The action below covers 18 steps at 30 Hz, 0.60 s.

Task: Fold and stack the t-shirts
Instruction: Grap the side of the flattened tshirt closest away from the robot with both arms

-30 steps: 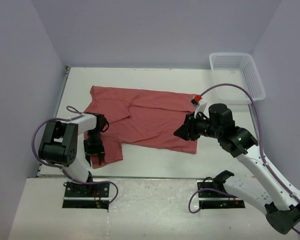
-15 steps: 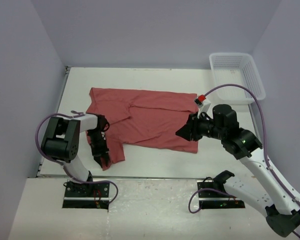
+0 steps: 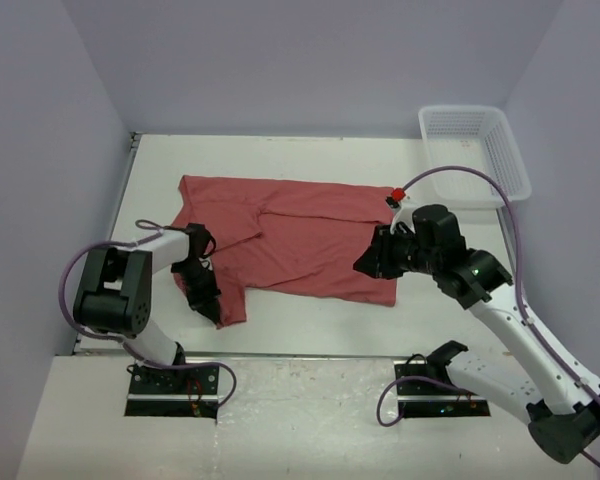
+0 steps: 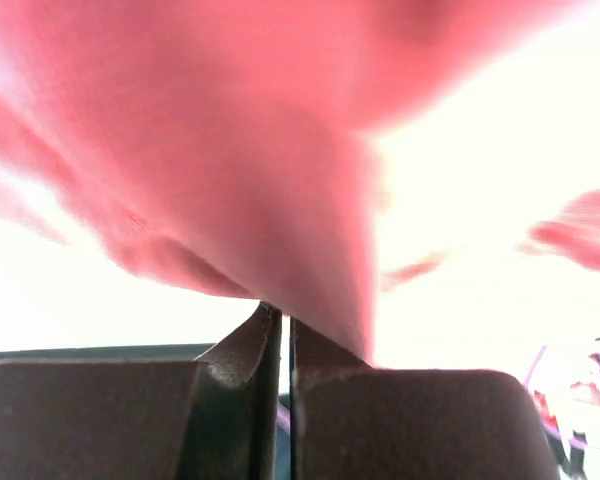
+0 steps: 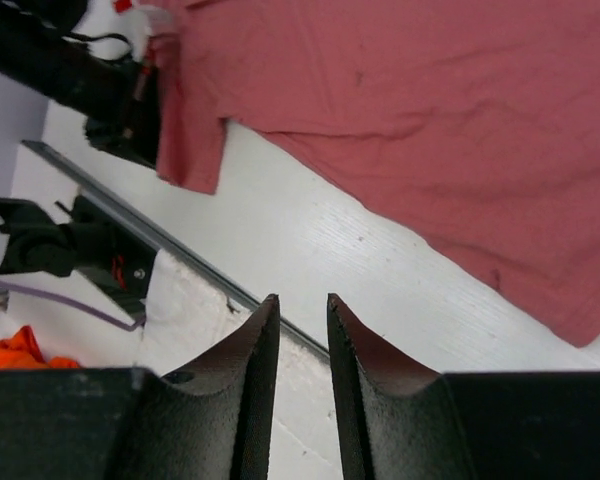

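The left gripper (image 3: 212, 308), clamped on the 8 o'clock sleeve of the brick-red t-shirt (image 3: 300, 235), has dragged it inward, which I judge begins the fold; the right gripper (image 3: 366, 264) hovers at 3 o'clock, fingers apart and empty.

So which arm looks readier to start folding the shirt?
Probably the left: the left claw is already shut on the t-shirt at its near-left edge, while the right claw hangs over the near-right corner, slightly open and holding nothing.

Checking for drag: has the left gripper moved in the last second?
Yes. Top view: the left gripper has shifted slightly right, away from the table's left edge, jaws shut on the t-shirt.
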Each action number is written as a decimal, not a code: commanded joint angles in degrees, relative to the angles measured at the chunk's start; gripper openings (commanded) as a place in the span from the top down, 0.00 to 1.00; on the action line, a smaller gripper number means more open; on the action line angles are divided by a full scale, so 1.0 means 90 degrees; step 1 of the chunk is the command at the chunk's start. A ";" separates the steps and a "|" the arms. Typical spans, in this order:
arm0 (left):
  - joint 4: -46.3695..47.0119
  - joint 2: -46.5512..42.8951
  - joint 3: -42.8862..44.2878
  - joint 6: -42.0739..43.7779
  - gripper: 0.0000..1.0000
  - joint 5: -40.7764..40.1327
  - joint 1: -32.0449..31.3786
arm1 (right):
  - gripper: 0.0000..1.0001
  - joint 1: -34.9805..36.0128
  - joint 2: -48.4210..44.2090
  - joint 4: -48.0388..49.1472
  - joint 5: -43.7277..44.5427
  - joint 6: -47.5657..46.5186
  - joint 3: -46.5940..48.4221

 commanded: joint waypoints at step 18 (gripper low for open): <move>0.0540 -0.3080 -0.0229 -0.0232 1.00 0.0783 0.0116 | 0.52 -0.0029 0.1518 0.0074 0.2079 0.2861 -0.1877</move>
